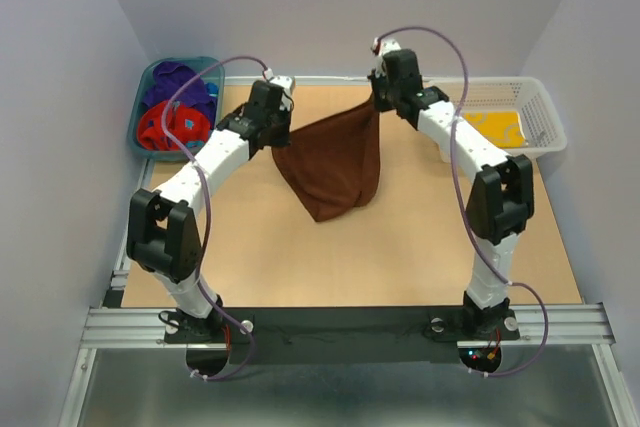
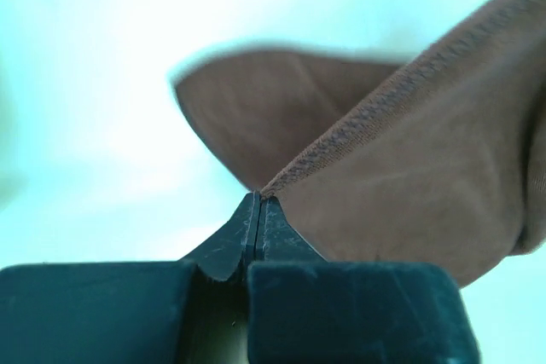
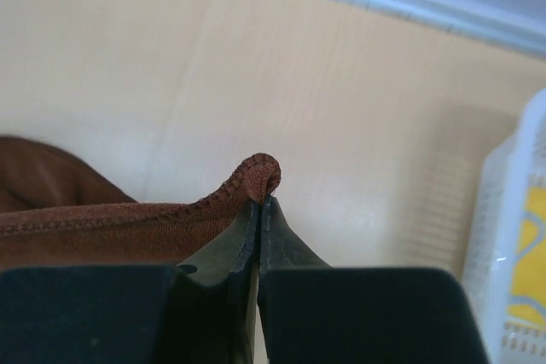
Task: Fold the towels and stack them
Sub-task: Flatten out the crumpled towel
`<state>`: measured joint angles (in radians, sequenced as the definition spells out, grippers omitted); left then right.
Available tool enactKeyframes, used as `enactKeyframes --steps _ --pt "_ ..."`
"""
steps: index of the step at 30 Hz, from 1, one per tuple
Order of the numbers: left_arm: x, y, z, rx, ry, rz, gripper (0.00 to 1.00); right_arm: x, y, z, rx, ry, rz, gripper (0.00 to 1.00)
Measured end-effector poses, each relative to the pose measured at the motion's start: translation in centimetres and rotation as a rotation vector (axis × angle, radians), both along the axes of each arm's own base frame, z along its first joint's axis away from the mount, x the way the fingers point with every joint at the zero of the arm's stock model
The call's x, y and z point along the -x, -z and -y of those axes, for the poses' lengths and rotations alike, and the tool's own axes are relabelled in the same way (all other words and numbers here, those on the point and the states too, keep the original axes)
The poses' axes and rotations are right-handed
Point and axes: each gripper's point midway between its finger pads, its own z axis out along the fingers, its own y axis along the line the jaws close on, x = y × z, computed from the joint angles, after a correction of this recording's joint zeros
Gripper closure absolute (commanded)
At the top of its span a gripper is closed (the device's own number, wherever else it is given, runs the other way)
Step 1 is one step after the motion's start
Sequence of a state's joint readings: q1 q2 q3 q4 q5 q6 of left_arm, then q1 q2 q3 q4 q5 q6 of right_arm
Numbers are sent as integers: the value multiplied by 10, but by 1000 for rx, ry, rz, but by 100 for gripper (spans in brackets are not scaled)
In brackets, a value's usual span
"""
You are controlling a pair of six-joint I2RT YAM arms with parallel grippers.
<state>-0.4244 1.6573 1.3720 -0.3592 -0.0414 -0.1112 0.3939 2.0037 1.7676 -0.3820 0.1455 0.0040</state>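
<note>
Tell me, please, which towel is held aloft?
The brown towel, gripped by left end effector and right end effector; others lie in the teal tub and white basket.

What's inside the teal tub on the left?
The teal tub holds a purple towel and a red towel with blue marks. Anything beneath them is covered.

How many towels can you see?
4. A brown towel hangs between the left gripper and right gripper; a yellow towel lies in the basket; a purple towel and a red towel sit in the tub. More may be hidden under them.
</note>
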Motion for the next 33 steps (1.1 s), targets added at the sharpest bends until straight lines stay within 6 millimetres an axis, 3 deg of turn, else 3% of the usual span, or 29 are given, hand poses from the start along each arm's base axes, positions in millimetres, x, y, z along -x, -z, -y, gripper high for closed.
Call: enactKeyframes --steps 1,4,7,9,10,12,15,17,18,21,24,28,30,33 --pt "-9 -18 -3 9 -14 39 100 -2 -39 0 -27 5 74 100" --pt "-30 -77 -7 39 -36 156 100 1 -123 1 -94 5 233 100" --pt "-42 -150 -7 79 -34 310 100 12 -197 6 -153 4 371 100" --pt "-43 -193 -8 97 -26 397 100 20 -233 8 -183 0 440 100" --pt "-41 -225 -9 111 -20 464 100 24 -252 9 -200 -5 477 99" --pt "-34 -278 -12 133 -8 583 100 36 -285 10 -233 -26 539 99" --pt "-4 -355 -21 168 16 762 100 57 -325 7 -275 -90 615 100" --pt "16 -384 -24 181 43 836 100 79 -351 4 -304 -157 665 100" --pt "38 -407 -26 198 68 897 100 93 -364 1 -317 -200 688 99" --pt "91 -448 -30 230 152 1019 100 134 -399 -1 -352 -303 763 100" --pt "146 -482 -39 269 240 1141 100 188 -435 0 -391 -419 852 100" --pt "210 -512 -46 326 351 1262 100 280 -485 8 -445 -591 1006 100" --pt "230 -518 -46 345 402 1294 100 311 -499 11 -460 -651 1056 99" --pt "241 -520 -42 363 449 1303 100 331 -506 15 -471 -686 1081 99"
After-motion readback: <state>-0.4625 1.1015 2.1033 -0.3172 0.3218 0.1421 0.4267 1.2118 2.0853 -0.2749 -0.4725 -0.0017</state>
